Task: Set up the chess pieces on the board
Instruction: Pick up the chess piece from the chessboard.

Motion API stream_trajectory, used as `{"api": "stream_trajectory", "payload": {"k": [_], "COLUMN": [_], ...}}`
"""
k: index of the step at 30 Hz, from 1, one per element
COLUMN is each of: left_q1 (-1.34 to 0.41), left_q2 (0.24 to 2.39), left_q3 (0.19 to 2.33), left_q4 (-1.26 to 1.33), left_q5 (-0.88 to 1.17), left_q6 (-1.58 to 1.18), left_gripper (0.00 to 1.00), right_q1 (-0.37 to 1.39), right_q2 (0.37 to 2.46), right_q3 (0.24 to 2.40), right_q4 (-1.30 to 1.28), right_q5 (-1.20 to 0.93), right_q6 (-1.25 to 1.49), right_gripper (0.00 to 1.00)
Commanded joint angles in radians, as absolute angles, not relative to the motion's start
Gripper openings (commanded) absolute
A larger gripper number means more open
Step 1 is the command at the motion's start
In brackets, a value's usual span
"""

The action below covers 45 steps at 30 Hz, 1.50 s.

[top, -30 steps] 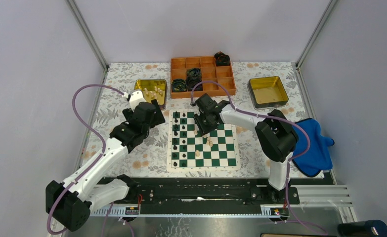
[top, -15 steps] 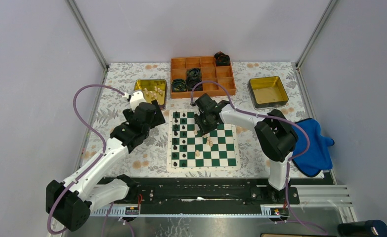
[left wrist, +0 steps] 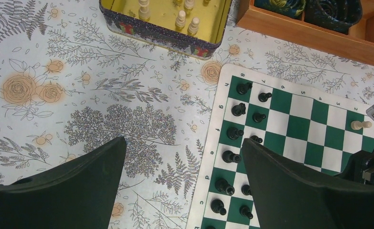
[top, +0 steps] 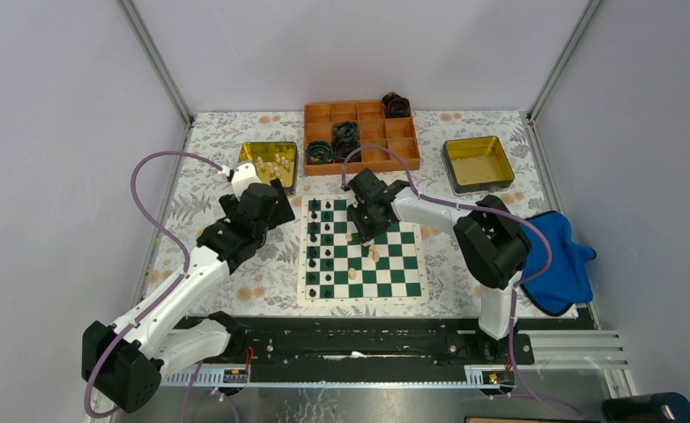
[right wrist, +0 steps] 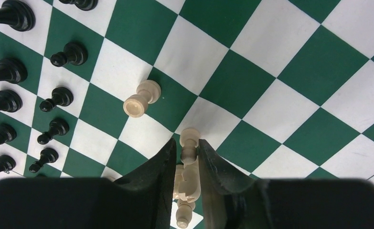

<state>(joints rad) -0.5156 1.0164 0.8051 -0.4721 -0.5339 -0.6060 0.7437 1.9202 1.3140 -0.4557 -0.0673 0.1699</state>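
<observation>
The right gripper [right wrist: 188,151] is closing around a slim cream piece [right wrist: 189,137]. The piece's long axis runs in line with the fingers, and its rounded end pokes out past the fingertips toward the board [top: 364,300]. It cannot be told whether it touches the surface. It sits over the board's far-middle squares, just beside a loose cream pawn [right wrist: 140,99]. The right arm reaches leftward from a raised elbow, its wrist tipped down. The black pieces [top: 319,247] fill two files along the board's left side. The left arm stretches diagonally forward. The left gripper [left wrist: 183,143] hangs spread wide and empty over the floral cloth [left wrist: 80,81], between the board's left edge and a tin [left wrist: 161,36] holding cream pieces.
</observation>
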Motion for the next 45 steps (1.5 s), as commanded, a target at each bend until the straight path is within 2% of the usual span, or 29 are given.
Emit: {"api": "stream_trajectory", "payload": {"k": [1, 12, 26, 36, 45], "left_q1": [-0.52, -0.52, -0.52, -0.52, -0.518], "left_q2": [1.012, 1.015, 1.021, 1.026, 1.049], "left_q3": [0.793, 0.792, 0.797, 0.803, 0.82], "left_q4": [-0.431, -0.43, -0.423, -0.422, -0.419], "left_q5": [-0.536, -0.536, -0.539, -0.546, -0.546], "left_q6": [-0.595, -0.594, -0.58, -0.557, -0.531], "left_gripper": [0.99, 0.99, 0.99, 0.99, 0.99], "right_q1": [0.749, 0.748, 0.747, 0.683, 0.592], "right_q2": [1.899, 1.9, 1.869, 1.884, 1.901], "right_q3": [1.306, 1.32, 1.397, 1.427, 1.397], "right_q4": [-0.465, -0.466, -0.483, -0.487, -0.462], "right_q5": [-0.046, -0.028, 0.093, 0.186, 0.179], "right_q6": [0.179, 0.181, 0.175, 0.204, 0.211], "right_gripper": [0.3, 0.11, 0.0, 0.0, 0.0]}}
